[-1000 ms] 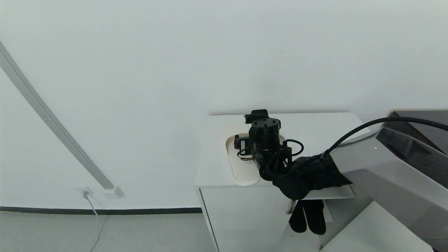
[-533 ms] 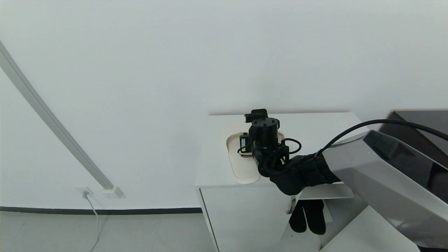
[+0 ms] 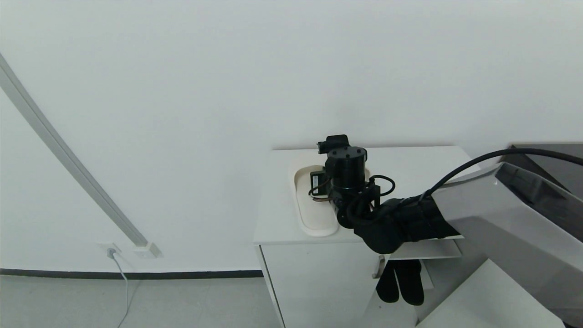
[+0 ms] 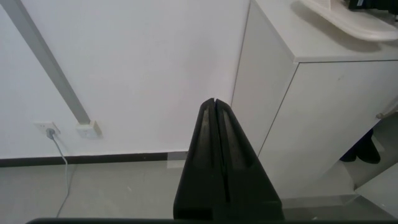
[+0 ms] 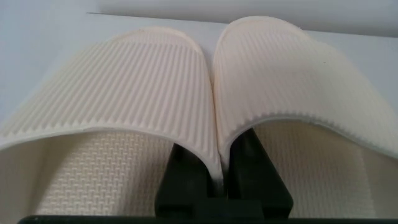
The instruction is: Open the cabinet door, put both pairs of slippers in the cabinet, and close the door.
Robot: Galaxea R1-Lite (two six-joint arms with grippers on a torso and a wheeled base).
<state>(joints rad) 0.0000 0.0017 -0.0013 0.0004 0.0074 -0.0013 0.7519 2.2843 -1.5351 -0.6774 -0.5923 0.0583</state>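
Note:
A pair of cream slippers lies side by side on top of the white cabinet. My right gripper reaches down onto them. In the right wrist view one finger sits inside each slipper, and the right gripper is shut on the two inner strap edges of the cream slippers. A pair of black slippers stands inside the cabinet's open right compartment. My left gripper is shut and empty, low to the left of the cabinet, above the floor.
The cabinet's open door juts out at lower right; its left door, with a handle, is closed. A wall socket with a cable and a slanted conduit are on the left wall. A dark surface lies to the right.
My right wrist has shifted slightly up and toward the wall, and the cream slippers have shifted a little with it. My left gripper was already shut and has not moved.

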